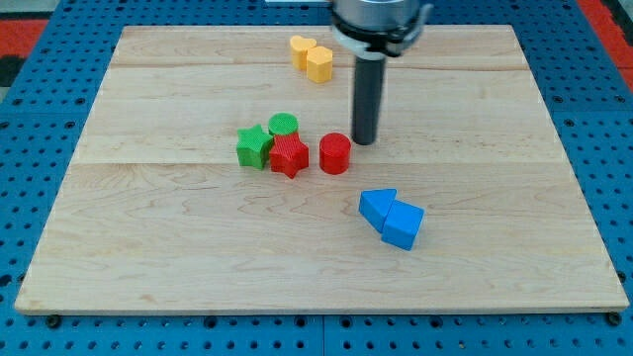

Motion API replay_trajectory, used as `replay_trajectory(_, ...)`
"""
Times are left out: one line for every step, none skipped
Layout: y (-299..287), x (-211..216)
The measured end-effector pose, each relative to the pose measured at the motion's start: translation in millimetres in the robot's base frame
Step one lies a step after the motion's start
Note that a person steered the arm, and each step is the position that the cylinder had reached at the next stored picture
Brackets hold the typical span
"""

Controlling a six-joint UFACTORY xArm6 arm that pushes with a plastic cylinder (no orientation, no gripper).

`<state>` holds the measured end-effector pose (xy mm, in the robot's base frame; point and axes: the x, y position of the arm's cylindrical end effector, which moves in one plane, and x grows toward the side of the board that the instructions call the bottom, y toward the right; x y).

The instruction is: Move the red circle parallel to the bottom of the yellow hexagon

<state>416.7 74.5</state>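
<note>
The red circle point(335, 153) stands near the middle of the wooden board. The yellow hexagon point(319, 63) sits near the view's top, touching a yellow heart-like block point(301, 49) on its left. My tip point(365, 140) is down on the board just right of the red circle and slightly above it, very close to it or touching; I cannot tell which. The rod rises to the arm at the view's top.
A red star point(289, 155), a green star point(254, 146) and a green circle point(283, 126) cluster just left of the red circle. Two blue blocks point(392, 219) lie together at lower right. The board's edge point(316, 307) borders blue pegboard.
</note>
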Motion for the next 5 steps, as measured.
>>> replay_trajectory(20,63)
replay_trajectory(-21,38)
replay_trajectory(-38,16)
replay_trajectory(-42,15)
replay_trajectory(-42,13)
